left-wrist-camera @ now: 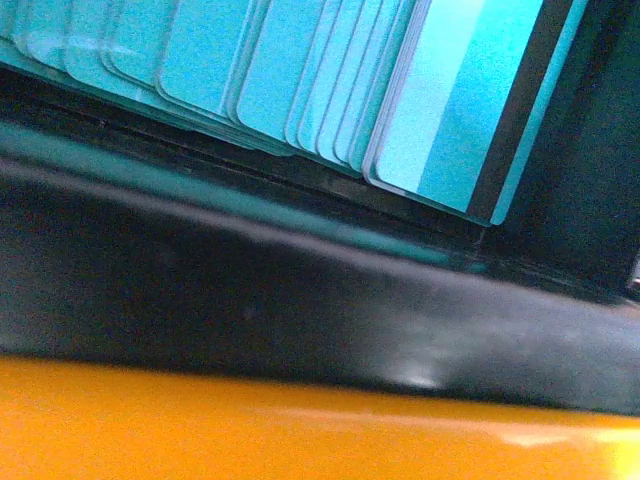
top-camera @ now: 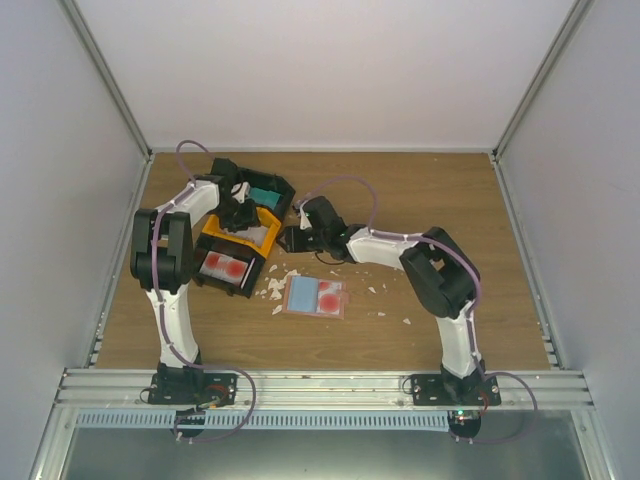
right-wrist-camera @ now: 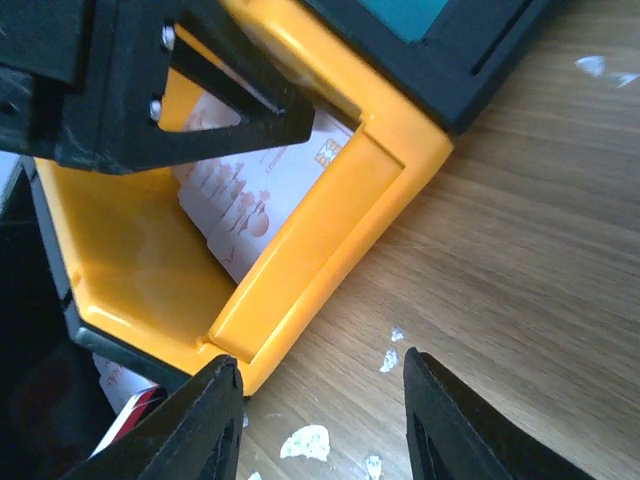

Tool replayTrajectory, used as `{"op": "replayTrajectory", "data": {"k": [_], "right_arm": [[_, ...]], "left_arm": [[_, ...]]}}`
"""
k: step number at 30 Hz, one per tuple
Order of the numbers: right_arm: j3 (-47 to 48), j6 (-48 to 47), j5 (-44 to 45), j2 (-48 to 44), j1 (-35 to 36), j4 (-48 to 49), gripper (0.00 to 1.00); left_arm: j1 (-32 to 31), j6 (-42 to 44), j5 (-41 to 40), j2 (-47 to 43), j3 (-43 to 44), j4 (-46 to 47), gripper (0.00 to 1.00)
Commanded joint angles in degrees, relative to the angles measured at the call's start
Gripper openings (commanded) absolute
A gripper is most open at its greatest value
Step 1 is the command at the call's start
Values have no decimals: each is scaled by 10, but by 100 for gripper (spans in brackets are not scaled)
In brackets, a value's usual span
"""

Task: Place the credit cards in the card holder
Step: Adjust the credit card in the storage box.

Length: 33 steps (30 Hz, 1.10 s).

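While the left pincer (top-camera: 238, 213) hangs over the bins at the far-left part of the bench (top-camera: 450, 200), its own camera looks straight at a fanned row of teal cards (left-wrist-camera: 300, 70). They lie overlapping in a black bin (left-wrist-camera: 300, 300), with the rim of the orange bin (right-wrist-camera: 330, 215) just below. Whether its jaws are apart or together I cannot tell, since its fingers never show clearly. The right pincer (right-wrist-camera: 318, 365) sits low beside the orange bin's outer wall, jaws apart with nothing between them. Only bare wood and a few white scraps (right-wrist-camera: 305, 440) lie under it. Inside the orange bin lean white cards (right-wrist-camera: 260, 190), and a second black bin (top-camera: 228, 268), closer to the near edge, holds red-marked ones. The holder (top-camera: 316, 315) lies flat toward the middle of the bench, apart from the bins. A blue card (top-camera: 302, 293) and a red-marked card (top-camera: 331, 298) lie on it; whether they are tucked in I cannot tell.

This looks like the picking step: a card is being chosen and none is visibly gripped. Next, I judge, a pincer must pinch a single card by its edge and lift it free of its neighbours. It must then reach the holder's mouth square enough to slide in.
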Motion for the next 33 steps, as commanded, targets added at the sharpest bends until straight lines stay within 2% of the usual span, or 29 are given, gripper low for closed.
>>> {"op": "replayTrajectory", "data": {"k": [1, 4, 11, 20, 33], "right_arm": [[34, 1, -4, 43, 13, -4, 43], [47, 0, -10, 63, 15, -5, 39], [61, -3, -26, 94, 17, 0, 37], [67, -3, -34, 106, 18, 10, 36], [40, 1, -19, 83, 18, 27, 36]], "left_arm": [[6, 9, 48, 2, -13, 21, 39], [6, 7, 58, -1, -14, 21, 34], [6, -5, 91, -19, -17, 23, 28], [-4, -18, 157, -70, -51, 33, 29], [-21, -26, 150, -116, -98, 44, 34]]}}
